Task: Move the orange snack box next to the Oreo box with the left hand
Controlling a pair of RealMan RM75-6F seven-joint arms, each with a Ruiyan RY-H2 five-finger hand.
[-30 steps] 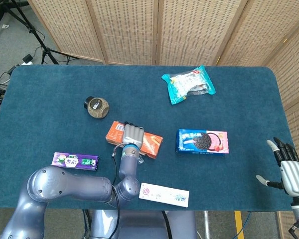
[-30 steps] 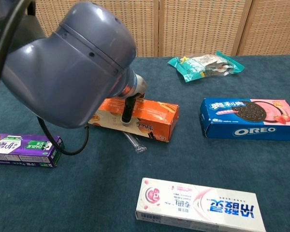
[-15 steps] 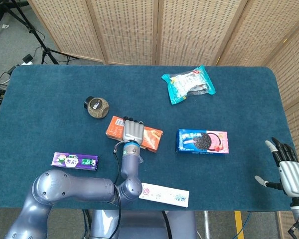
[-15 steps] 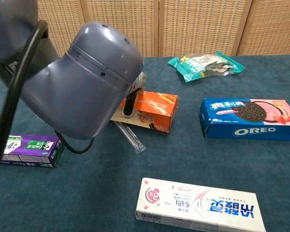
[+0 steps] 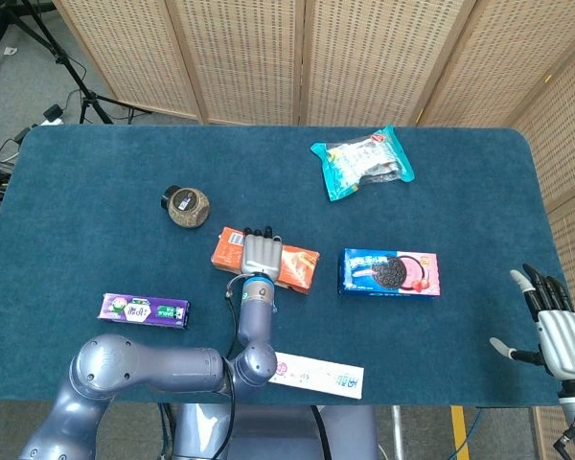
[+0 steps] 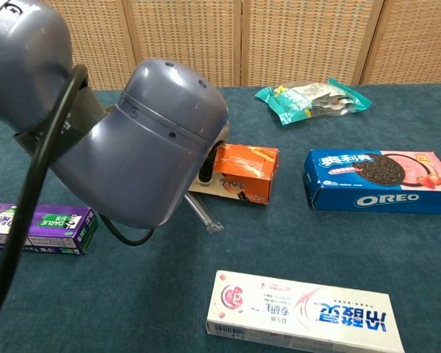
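The left hand [image 5: 262, 255] lies on top of the flat orange cardboard snack box [image 5: 297, 268], fingers draped over its far edge so that it grips or presses the box; the chest view hides the fingers behind the bulky grey arm, so how firmly they clasp cannot be told. Over the last second the box has slid toward three o'clock across the dark blue cloth surface [image 5: 96, 192] and turned a little: a second ago its right end lay just slightly farther from the blue Oreo box [image 5: 389, 272], and now only a narrow strip of cloth separates them. This suggests the move is most of the way done, with a short further push toward three o'clock left before the two boxes sit side by side. A clear plastic straw wrapper [image 6: 203, 214], once under the box's front edge, is now exposed at its six o'clock. The right hand [image 5: 556, 331] hovers spread and empty off the surface's edge at four o'clock, having barely shifted.
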